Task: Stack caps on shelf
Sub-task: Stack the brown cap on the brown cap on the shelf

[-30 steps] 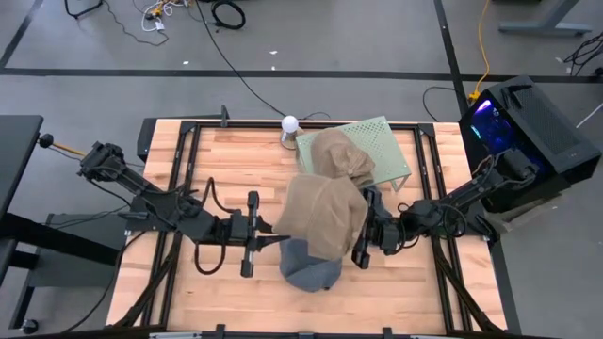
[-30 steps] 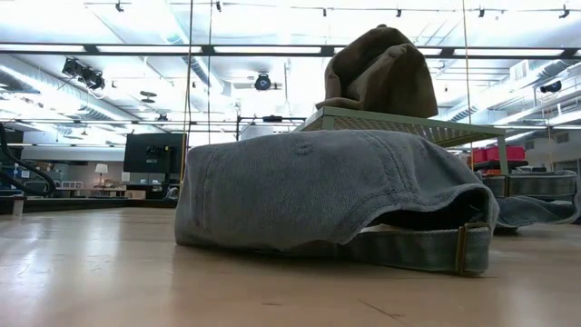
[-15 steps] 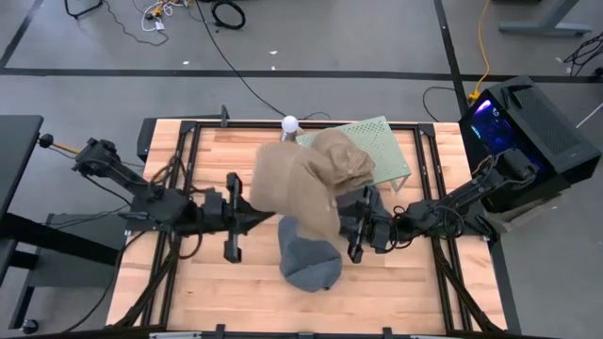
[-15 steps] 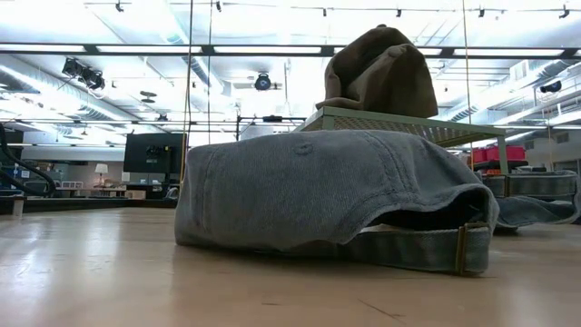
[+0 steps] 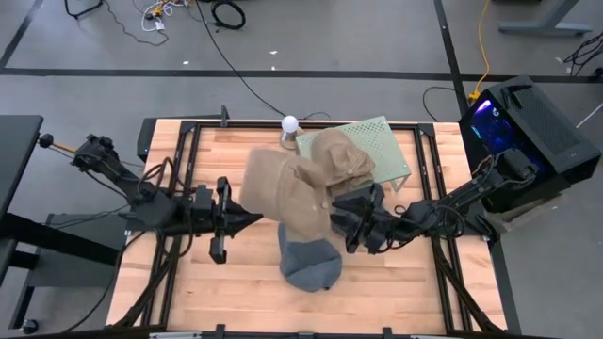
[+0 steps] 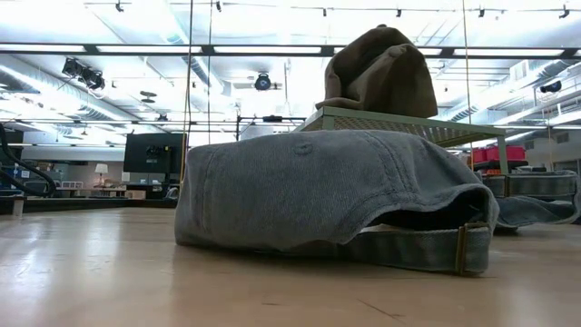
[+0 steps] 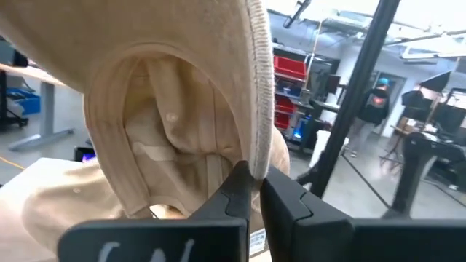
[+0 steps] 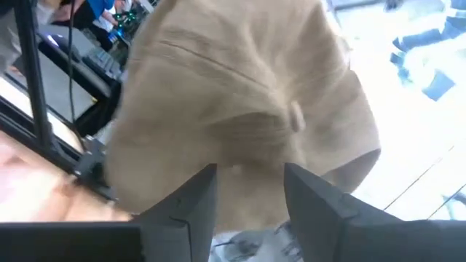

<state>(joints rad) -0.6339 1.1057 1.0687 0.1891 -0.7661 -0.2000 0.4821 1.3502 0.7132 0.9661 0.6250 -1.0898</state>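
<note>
A tan cap (image 5: 283,193) hangs in the air between my two grippers, in front of the pale green shelf (image 5: 382,141). My left gripper (image 5: 247,218) is shut on it from the table's left. My right gripper (image 5: 339,221) is open at the cap's right side, facing its crown (image 8: 247,94). A second tan cap (image 5: 341,158) sits on the shelf's left part and shows on top of the shelf (image 6: 408,123) in the low view. A blue-grey cap (image 5: 309,262) lies on the table below the grippers, crown up (image 6: 327,195). My left gripper pinches the tan cap's brim edge (image 7: 254,156) between its two fingers, coming level from the table's left. The cap is lifted clear, its open underside (image 7: 167,124) turned toward my left wrist. My right gripper: whether its open fingers (image 8: 193,200) touch the crown, I cannot tell.
The wooden table (image 5: 236,282) has a black frame around it. A white ball on a post (image 5: 289,123) stands at the far edge beside the shelf. A black box with blue light (image 5: 528,118) sits off the right side. Blue-grey fabric (image 6: 540,209) lies low in front of the shelf's legs.
Both grippers have moved slightly toward the far edge, the left one also toward the table's left. The tan cap has travelled with the left gripper and has turned. The left gripper has stayed shut on it.
</note>
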